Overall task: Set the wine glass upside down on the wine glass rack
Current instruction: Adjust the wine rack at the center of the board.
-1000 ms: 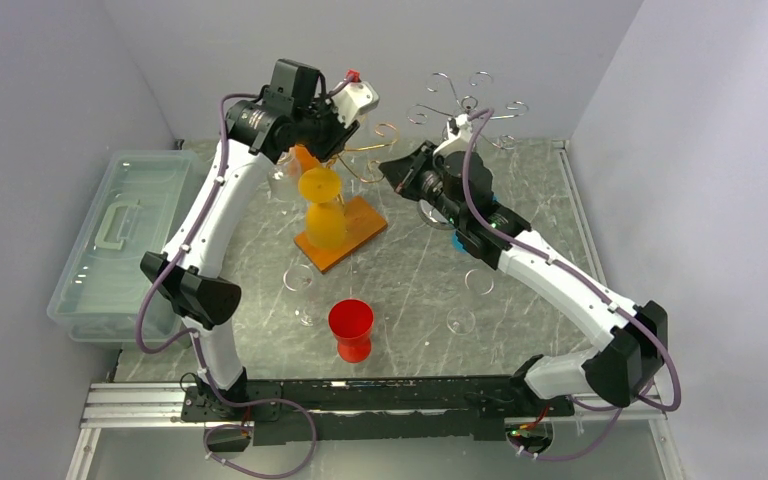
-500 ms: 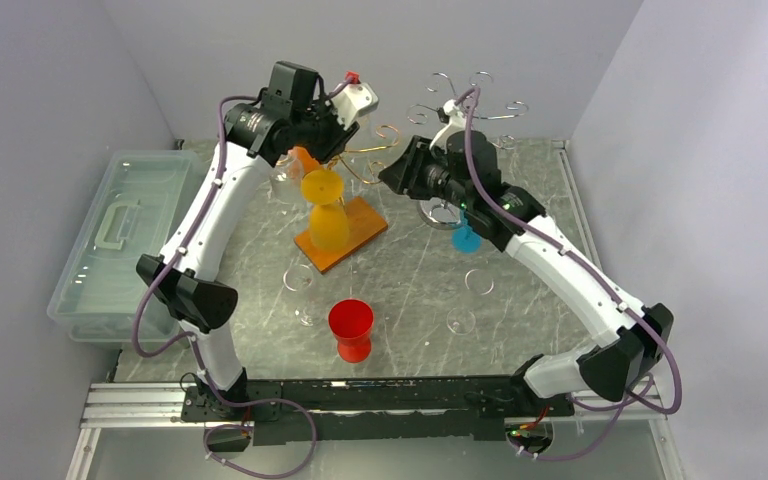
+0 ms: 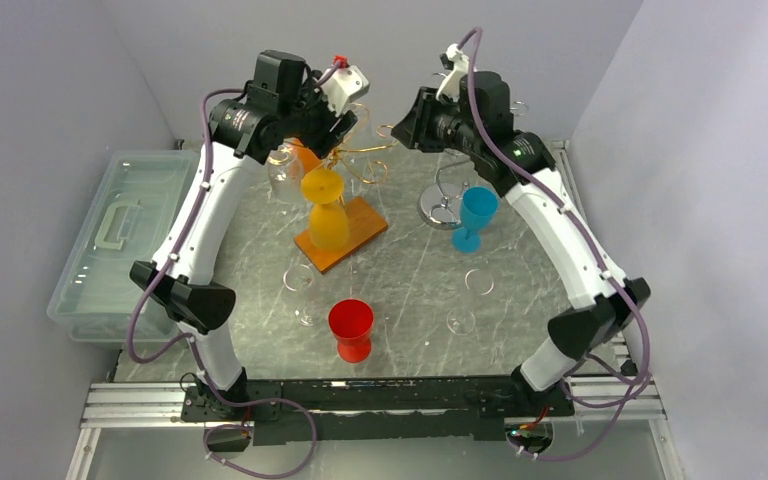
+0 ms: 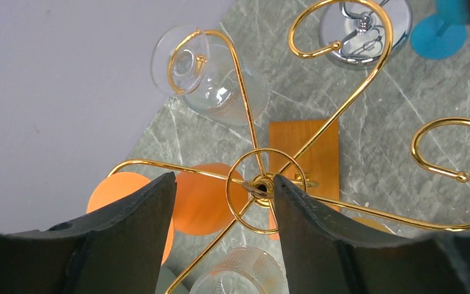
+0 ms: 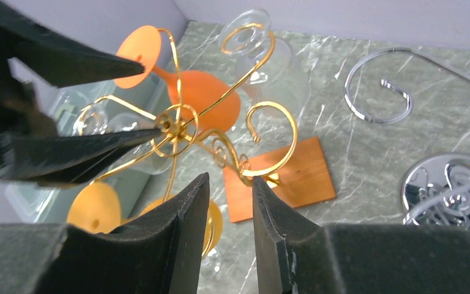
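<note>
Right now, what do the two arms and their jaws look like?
Both the left arm and right arm have white links with black joint housings. A purple cable loops along each. The jaws are dark, matte, wedge-shaped blocks.

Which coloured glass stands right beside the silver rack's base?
The blue glass, upright next to the silver rack's base. The red glass stands alone nearer the front; the orange ones hang on the gold rack.

light: bright, even | shadows: soft | wrist foregrounds: blurred | glare: chrome
</note>
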{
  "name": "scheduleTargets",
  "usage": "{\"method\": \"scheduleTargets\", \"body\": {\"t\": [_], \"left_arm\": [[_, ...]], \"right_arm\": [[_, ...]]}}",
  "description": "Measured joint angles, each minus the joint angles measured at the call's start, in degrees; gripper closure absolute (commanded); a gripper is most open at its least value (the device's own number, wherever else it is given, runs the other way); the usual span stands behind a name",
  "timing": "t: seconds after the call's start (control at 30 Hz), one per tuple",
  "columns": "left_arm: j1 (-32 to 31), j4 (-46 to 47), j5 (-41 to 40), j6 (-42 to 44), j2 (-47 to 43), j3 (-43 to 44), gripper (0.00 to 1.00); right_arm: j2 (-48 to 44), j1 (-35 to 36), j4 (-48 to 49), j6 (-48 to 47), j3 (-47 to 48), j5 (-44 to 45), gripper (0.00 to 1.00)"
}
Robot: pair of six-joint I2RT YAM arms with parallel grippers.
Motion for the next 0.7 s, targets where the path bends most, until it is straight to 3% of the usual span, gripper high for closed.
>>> {"method": "scheduleTargets", "body": {"t": [0.3,0.7], "left_arm": [[0.00,-0.59,0.59,-3.45,-3.15,-0.83,0.40],[0.00,-2.27,0.81,-7.34,-5.86,-6.69,0.42]], "right_arm": [[10.71,-0.90,-0.81,-2.80,6.60,0.85,0.63],[10.75,-1.49,-1.57,-4.09,7.15,3.45,0.62]]}}
